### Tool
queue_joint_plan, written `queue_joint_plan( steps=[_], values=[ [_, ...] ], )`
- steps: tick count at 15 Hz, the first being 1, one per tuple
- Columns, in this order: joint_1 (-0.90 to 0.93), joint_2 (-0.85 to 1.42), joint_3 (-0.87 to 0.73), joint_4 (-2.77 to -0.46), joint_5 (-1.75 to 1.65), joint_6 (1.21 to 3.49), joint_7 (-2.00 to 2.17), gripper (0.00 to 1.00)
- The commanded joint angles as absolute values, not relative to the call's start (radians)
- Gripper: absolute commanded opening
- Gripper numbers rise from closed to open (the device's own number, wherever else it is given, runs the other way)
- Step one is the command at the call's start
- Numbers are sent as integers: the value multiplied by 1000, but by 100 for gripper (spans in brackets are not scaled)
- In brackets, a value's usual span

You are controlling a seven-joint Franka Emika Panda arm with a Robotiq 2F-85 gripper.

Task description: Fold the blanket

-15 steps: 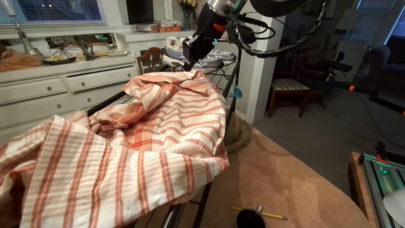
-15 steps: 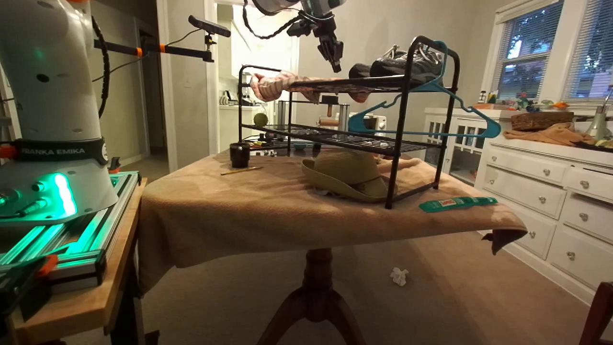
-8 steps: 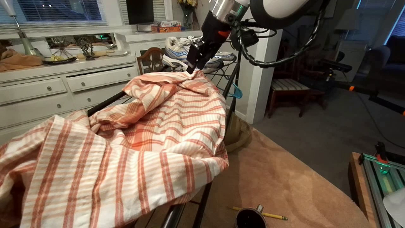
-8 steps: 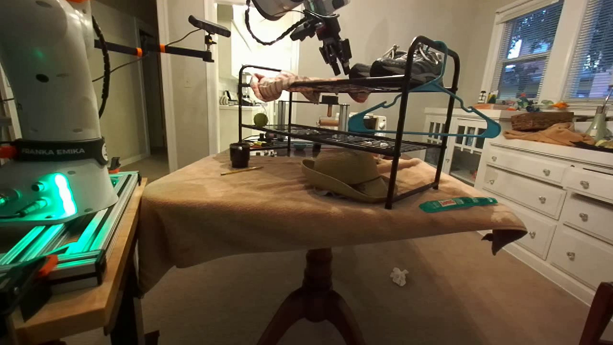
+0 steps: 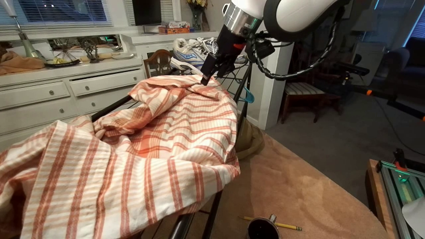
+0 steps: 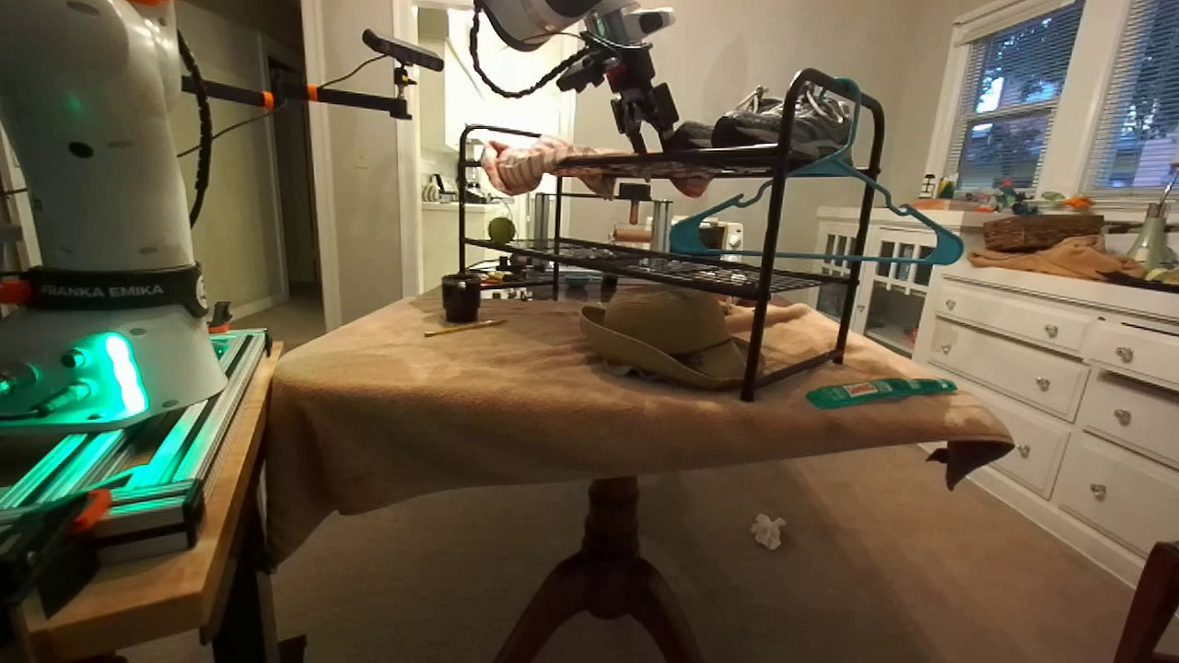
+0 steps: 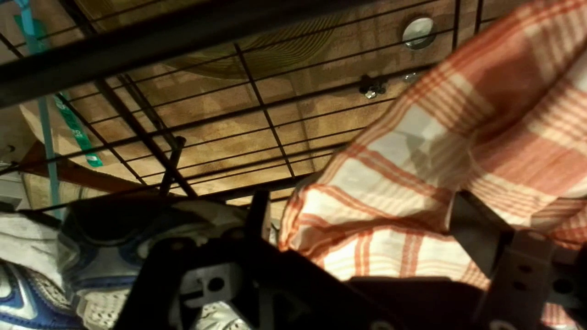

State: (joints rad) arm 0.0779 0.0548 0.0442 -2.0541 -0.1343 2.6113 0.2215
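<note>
Wrist view: the gripper stands wide along the bottom, part of the plaid blanket between its fingers, though whether they touch cloth cannot be told. Running shoes crowd the lower left, a black wire rack the upper left. In an exterior view the blanket lies rumpled over that rack, lower left to centre.

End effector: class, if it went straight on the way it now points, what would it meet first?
Most likely the blanket: its edge shows within the open end effector in the wrist view. One fingertip may miss the blanket and reach the wire shelf; depth is unclear.
</note>
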Motion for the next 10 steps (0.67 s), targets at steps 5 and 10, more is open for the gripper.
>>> queue_joint_plan(
  steps=[5, 10],
  values=[
    [74, 82, 47, -2071, -93, 2676, 214, 97],
    [75, 99, 50, -2068, -47, 2685, 201, 76]
  ],
)
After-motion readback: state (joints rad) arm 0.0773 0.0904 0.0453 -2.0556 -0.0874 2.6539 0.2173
